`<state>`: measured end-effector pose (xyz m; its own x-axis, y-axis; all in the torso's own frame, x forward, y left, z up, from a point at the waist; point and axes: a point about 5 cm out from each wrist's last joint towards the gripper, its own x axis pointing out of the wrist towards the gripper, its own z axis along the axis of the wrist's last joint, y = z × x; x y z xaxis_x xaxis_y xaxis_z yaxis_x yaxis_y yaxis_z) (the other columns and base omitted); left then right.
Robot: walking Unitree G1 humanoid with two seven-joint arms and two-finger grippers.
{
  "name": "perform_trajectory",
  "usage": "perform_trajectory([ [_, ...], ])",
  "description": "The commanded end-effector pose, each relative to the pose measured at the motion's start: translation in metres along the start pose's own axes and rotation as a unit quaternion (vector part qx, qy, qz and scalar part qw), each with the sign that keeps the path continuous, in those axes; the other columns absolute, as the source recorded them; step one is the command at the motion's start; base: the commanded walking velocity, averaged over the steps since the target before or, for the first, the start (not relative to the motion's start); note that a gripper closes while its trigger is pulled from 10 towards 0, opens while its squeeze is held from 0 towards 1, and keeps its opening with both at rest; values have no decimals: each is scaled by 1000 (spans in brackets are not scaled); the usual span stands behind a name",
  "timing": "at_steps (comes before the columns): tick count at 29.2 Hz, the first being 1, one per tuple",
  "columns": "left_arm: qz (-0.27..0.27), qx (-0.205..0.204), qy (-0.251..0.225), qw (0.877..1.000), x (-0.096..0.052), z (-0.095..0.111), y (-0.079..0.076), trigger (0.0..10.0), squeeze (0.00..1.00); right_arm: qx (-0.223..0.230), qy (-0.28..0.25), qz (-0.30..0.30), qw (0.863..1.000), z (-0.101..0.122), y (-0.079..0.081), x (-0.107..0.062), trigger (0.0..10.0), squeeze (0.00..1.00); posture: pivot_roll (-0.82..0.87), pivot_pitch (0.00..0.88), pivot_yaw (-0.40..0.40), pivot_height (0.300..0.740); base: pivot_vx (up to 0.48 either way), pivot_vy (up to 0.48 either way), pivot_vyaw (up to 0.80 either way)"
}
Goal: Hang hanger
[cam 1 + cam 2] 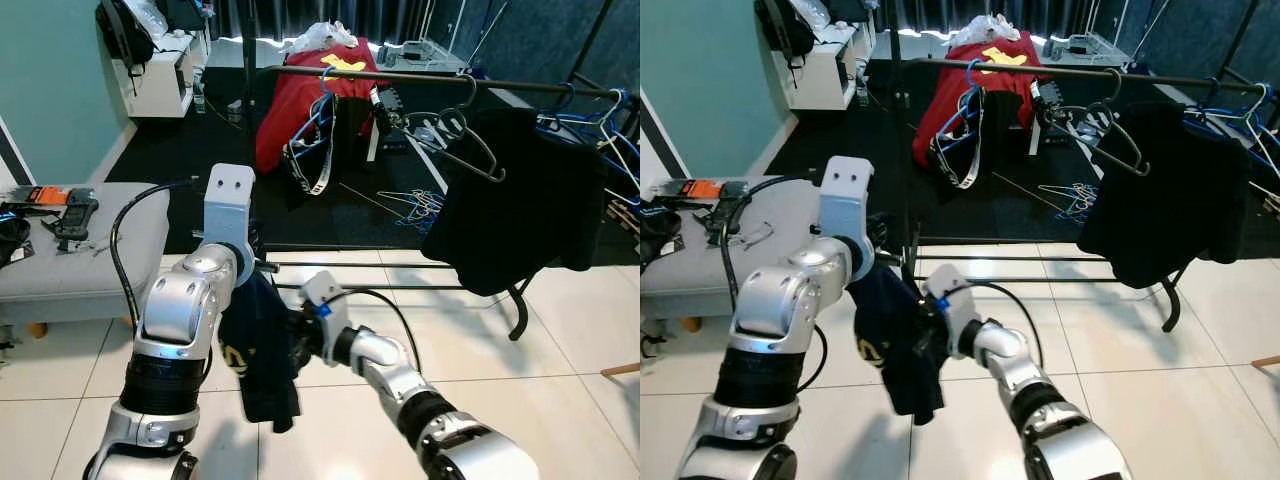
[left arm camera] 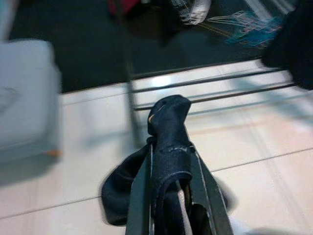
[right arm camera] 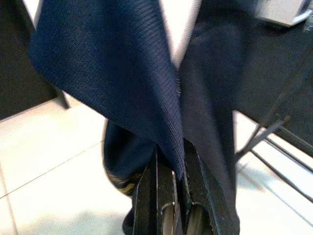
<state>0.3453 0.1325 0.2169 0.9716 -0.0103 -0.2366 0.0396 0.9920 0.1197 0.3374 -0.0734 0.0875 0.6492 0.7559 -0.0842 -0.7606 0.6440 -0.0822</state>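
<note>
Grippers share your load: left gripper pinches the navy garment high, right gripper clamps its fold, keeping it off the tiles short of the rail.

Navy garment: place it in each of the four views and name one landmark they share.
Left eye: navy garment hangs low at centre, between the two arms.
Right eye: low, left of centre.
Left wrist: bunched between the left gripper fingers, over the tiles.
Right wrist: draped close up, pinched by the right gripper.
Shared landmark: the rack's floor bars on the white tiles.
</note>
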Motion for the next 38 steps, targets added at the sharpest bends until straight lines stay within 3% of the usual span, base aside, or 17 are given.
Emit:
perform_trajectory([
  [1,43,36,-6,998,5,-8,18,10000,0,1,-28,-47,998,3,-22,-18,0,0,17,65,-13,740,0,0,0],
  [4,68,75,7,995,11,-22,32,10000,0,-19,-53,-74,996,14,-46,-40,0,0,-3,63,12,740,0,0,0],
  [5,68,75,7,995,11,-22,32,10000,0,-19,-53,-74,996,14,-46,-40,0,0,-3,63,12,740,0,0,0],
  [9,97,86,14,991,16,-29,48,10000,0,-14,-58,-24,998,31,-65,-65,0,0,-29,61,33,740,0,0,0],
  [12,98,91,11,991,17,-29,49,10000,0,-10,-56,-7,998,35,-66,-69,0,0,-31,61,34,740,0,0,0],
  [15,53,79,0,995,19,-29,40,10000,0,22,-36,87,995,47,-59,-85,0,0,-42,61,38,740,0,0,0],
  [18,53,79,0,995,19,-29,40,10000,0,22,-36,87,995,47,-59,-85,0,0,-42,61,38,740,0,0,0],
  [20,36,47,4,998,21,-31,33,10000,0,32,-23,131,991,53,-52,-92,0,0,-47,56,38,740,0,0,0],
  [22,36,47,4,998,21,-31,33,10000,0,32,-23,131,991,53,-52,-92,0,0,-47,56,38,740,0,0,0],
  [24,10,0,11,1000,22,-34,26,10000,0,32,-15,150,988,54,-47,-91,0,0,-44,51,36,740,0,0,0],
  [25,10,0,11,1000,22,-34,26,10000,0,32,-15,150,988,54,-47,-91,0,0,-44,51,36,740,0,0,0],
  [26,-1,-16,14,1000,22,-35,24,10000,514,33,-10,153,988,54,-45,-90,0,0,-42,50,35,740,0,0,0],
  [27,-1,-16,14,1000,22,-35,24,10000,514,33,-10,153,988,54,-45,-90,0,0,-42,50,35,740,0,0,0],
  [28,-9,-37,16,999,21,-36,23,10000,1000,34,-8,154,987,53,-43,-88,0,0,-41,48,35,740,0,0,0],
  [35,-6,-46,17,999,21,-36,25,10000,1000,43,-4,153,987,54,-41,-88,0,0,-40,43,33,740,0,0,0],
  [36,-3,-40,12,999,22,-34,26,10000,0,47,-1,151,987,54,-40,-88,0,0,-41,42,33,740,0,0,0],
  [38,3,-37,4,999,22,-32,27,10000,0,45,4,143,989,53,-42,-89,0,0,-42,41,34,740,0,0,0],
])
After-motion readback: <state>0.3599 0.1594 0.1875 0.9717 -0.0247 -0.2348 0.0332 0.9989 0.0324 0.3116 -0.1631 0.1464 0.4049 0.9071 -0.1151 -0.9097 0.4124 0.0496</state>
